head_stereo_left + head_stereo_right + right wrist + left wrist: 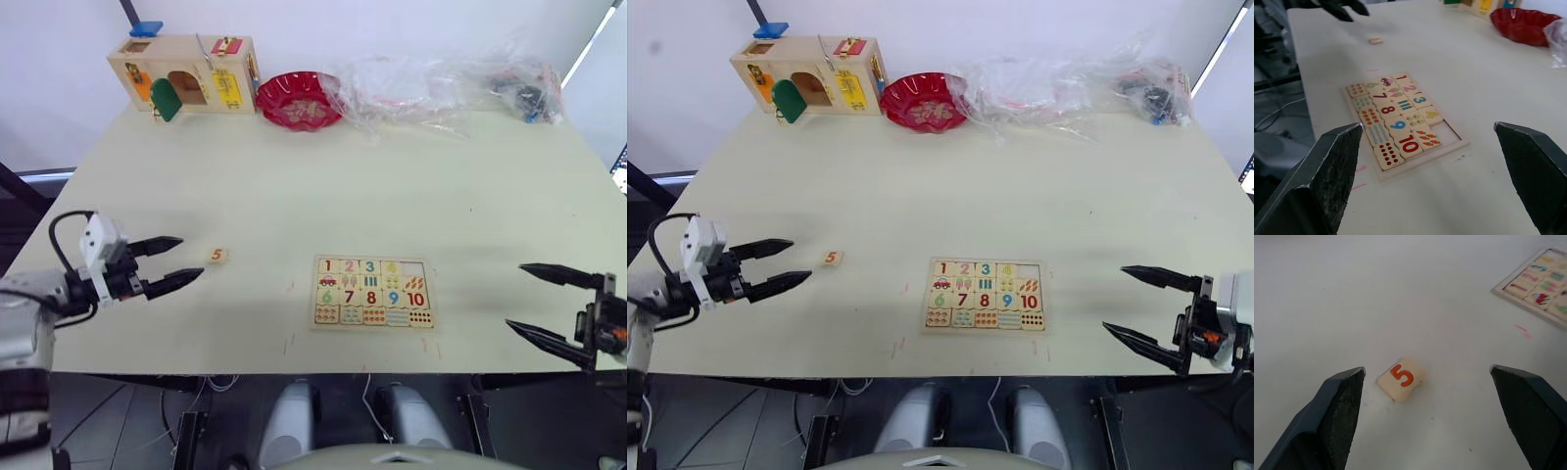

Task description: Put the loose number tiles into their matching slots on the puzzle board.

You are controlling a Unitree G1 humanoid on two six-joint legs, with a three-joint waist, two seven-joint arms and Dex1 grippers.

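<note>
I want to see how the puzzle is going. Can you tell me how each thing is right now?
5 tile: loose on the table, digit up, ahead of the open left jaws.
Board: flat on the table; 1 to 4 are in, the slot after 4 is bare.
Left gripper: open, holding nothing.
Right gripper: open, holding nothing.
Latch box: green door swung open.
Red bowl: upright.

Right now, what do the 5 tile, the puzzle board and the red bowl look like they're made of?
The 5 tile: likely pale unvarnished wood, matte, with softened corners and a printed digit. The puzzle board: apparently the same pale wood, raised rim, matte. The red bowl: probably plastic, glossy and scalloped; glass can't be ruled out.
</note>
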